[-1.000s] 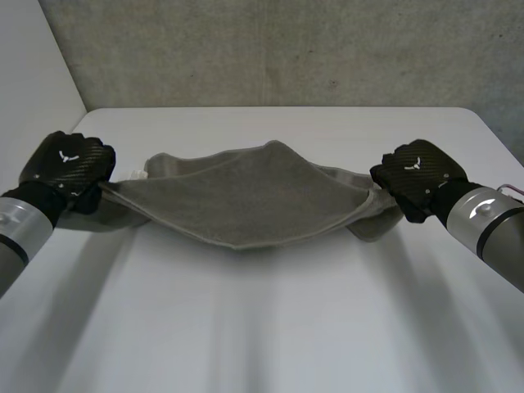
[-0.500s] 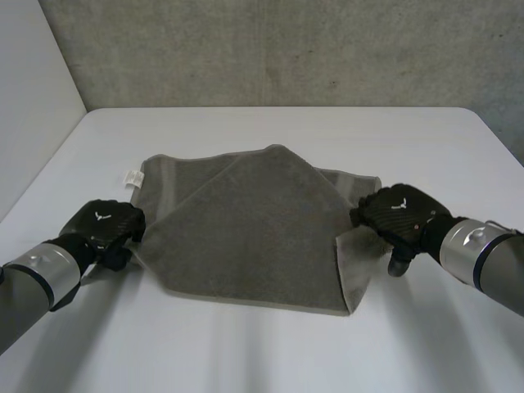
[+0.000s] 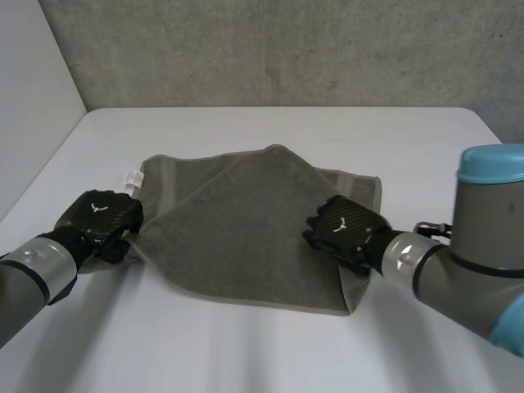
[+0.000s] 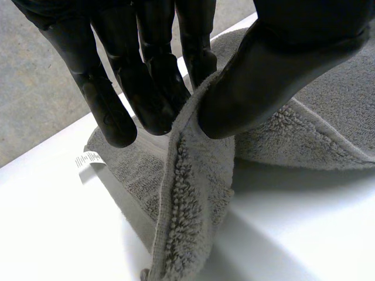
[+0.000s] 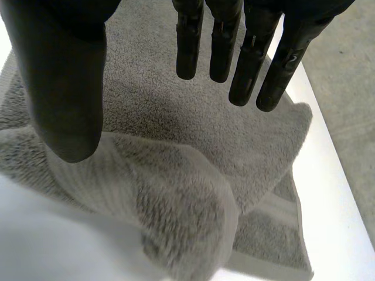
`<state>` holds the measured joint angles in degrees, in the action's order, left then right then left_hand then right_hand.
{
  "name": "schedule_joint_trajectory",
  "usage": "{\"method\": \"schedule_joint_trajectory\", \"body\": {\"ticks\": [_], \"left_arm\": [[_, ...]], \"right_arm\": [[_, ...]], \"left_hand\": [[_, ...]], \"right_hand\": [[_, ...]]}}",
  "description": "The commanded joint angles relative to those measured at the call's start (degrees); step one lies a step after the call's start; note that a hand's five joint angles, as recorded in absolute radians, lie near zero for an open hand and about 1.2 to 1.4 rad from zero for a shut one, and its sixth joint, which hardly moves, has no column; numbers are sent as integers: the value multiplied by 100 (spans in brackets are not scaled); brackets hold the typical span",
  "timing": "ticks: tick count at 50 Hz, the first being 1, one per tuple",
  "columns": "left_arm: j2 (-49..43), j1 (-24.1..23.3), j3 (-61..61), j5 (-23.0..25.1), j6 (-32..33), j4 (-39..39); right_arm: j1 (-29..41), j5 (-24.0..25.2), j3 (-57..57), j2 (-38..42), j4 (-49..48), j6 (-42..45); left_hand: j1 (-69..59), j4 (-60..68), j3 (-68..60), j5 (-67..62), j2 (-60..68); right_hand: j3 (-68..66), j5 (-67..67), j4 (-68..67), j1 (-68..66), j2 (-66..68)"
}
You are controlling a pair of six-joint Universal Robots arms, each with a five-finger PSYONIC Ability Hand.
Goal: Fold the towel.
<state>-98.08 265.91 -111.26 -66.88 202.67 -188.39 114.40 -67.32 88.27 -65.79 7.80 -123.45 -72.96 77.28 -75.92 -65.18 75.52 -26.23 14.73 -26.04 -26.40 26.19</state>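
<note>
Now left hand (image 4: 275, 76) pinches towel (image 3: 237, 233) — right hand (image 5: 61, 88) splayed.

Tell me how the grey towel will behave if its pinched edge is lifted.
Probably floppy: the towel lies in soft folds and sags below the left hand's pinch. Likely grippy, not slippery, given its looped pile. Pushed, it would probably bunch, like the ridge beside the right hand.

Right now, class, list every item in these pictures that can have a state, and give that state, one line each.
Towel: folded over once, top layer skewed, lying on the table.
Left hand: shut, pinching the towel's left edge between thumb and fingers.
Right hand: open, fingers straight, over the towel's right side.
Label: sticking out at the towel's far left corner.
</note>
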Motion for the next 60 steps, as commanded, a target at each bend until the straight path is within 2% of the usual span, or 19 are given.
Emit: {"method": "schedule_joint_trajectory", "body": {"ticks": [1,5,9,15,19,27,36,42,51,54,55,56,57,60], "left_arm": [[8,14,-19,0,0,-4],[25,22,-28,9,0,4],[61,40,-37,9,0,-5],[69,84,-19,9,0,-5],[69,93,-10,9,0,-5],[69,93,7,9,-8,-13],[69,84,16,9,-8,-13],[69,93,16,9,-8,-13],[69,93,25,9,-8,-13],[69,93,16,9,-8,-13],[69,93,16,9,-8,-13],[69,93,16,9,-8,-13],[69,93,16,9,-8,-13],[78,102,16,0,-8,-5]], "right_arm": [[258,-526,-406,663,-85,714],[293,-1028,-626,1102,-68,1461],[293,-1240,-750,1323,-68,1797],[284,-1240,-768,1209,-68,1780],[223,-1240,-689,780,-50,1658],[196,-1161,-399,269,-24,1148],[-102,-1047,-117,339,-68,1139],[-164,-862,-12,348,-76,1104],[-155,-853,94,339,-94,1121],[-147,-853,138,339,-120,1174],[-138,-862,146,348,-146,1191],[-138,-862,146,348,-147,1191],[-146,-862,146,339,-182,1218],[-199,-853,120,208,-208,1200]], "left_hand": [[-704,272,-408,-482,448],[-704,272,-408,-482,448],[-704,272,-408,-482,448],[-704,272,-408,-482,448],[-704,272,-408,-482,448],[-704,272,-408,-482,448],[-704,272,-408,-482,448],[-704,272,-408,-482,448],[-704,272,-408,-482,448],[-704,272,-408,-482,448],[-704,272,-408,-482,448],[-704,272,-408,-482,448],[-704,272,-408,-482,448],[-704,272,-408,-482,448]], "right_hand": [[84,66,65,100,-80],[84,66,65,100,-80],[-351,500,-370,-334,354],[-1615,1765,-1634,-1598,1619],[-2270,2419,-2289,-2253,2273],[-2255,2404,-2274,-2238,2258],[-2204,2353,-2223,-2187,2207],[-2154,2304,-2173,-2137,2157],[-2086,2236,-2105,-2069,2090],[-2625,2774,-2643,-2608,2628],[-3974,4123,-3992,-3957,3977],[-3987,4137,-4006,-3970,3990],[-5363,5513,-5382,-5347,5367],[-5377,5527,-5396,-5360,5381]]}}
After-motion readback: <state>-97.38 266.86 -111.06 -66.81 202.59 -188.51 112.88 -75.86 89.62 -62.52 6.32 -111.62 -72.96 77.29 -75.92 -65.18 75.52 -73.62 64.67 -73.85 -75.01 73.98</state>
